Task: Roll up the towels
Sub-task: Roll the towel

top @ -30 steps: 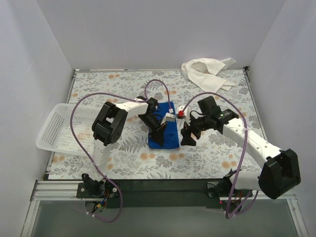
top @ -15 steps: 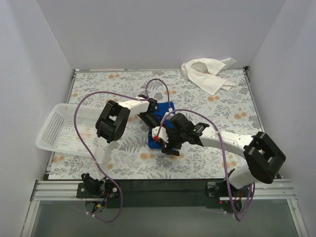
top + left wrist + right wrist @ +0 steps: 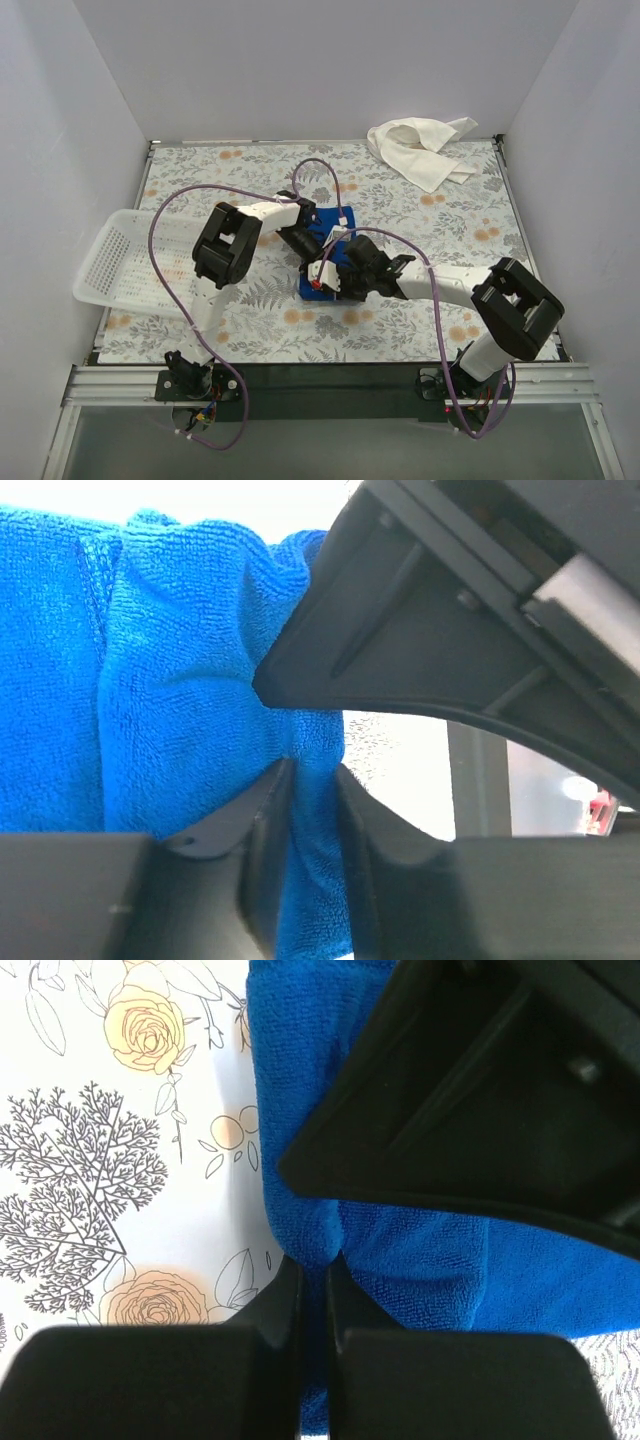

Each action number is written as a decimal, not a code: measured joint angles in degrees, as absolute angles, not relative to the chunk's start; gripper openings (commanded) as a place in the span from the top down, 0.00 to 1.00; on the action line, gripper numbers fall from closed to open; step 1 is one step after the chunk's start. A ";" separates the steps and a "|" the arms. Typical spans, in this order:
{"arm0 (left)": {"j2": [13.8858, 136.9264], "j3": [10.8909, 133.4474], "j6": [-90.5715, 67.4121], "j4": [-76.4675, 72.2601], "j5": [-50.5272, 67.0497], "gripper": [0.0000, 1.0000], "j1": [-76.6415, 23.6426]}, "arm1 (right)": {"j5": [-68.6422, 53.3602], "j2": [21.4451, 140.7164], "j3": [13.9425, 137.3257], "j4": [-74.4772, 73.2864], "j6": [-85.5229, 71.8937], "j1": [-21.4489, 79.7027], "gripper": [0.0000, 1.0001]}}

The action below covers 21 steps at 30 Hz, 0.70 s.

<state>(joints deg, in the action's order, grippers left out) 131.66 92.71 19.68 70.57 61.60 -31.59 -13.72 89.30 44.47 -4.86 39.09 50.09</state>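
The blue towel [image 3: 318,287] lies mid-table as a small folded bundle, mostly hidden under both grippers. My left gripper [image 3: 303,243] comes in from the far left side. In the left wrist view its jaws [image 3: 312,785] hold a fold of blue towel [image 3: 170,680] between them. My right gripper [image 3: 335,275] reaches in from the right. Its jaws [image 3: 313,1270] are nearly together, pinching the towel's edge [image 3: 420,1260]. The two grippers sit close, facing each other. The white towel [image 3: 420,148] lies crumpled at the far right corner.
A white perforated basket [image 3: 125,262] sits at the table's left edge, partly overhanging it. Purple cables [image 3: 165,215] loop above both arms. White walls close in the floral tablecloth [image 3: 250,170] on three sides.
My right arm swung left from beside the towel onto it, and its jaws closed on the blue edge. The left gripper stayed on the towel and loosened slightly.
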 measured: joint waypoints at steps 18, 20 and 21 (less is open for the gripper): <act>102.65 77.21 14.02 45.47 42.39 0.57 -23.83 | -41.69 96.38 52.93 -27.83 33.28 40.99 0.99; 98.72 73.97 14.33 41.74 39.42 0.57 -23.99 | -45.34 99.72 55.42 -30.30 32.64 39.13 0.99; 96.62 71.83 14.57 39.83 38.11 0.57 -24.08 | -47.22 101.60 56.86 -31.75 32.21 38.13 0.99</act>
<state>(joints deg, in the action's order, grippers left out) 96.62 71.83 14.57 39.83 38.11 -24.08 -47.22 101.60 56.86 -31.75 32.21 38.13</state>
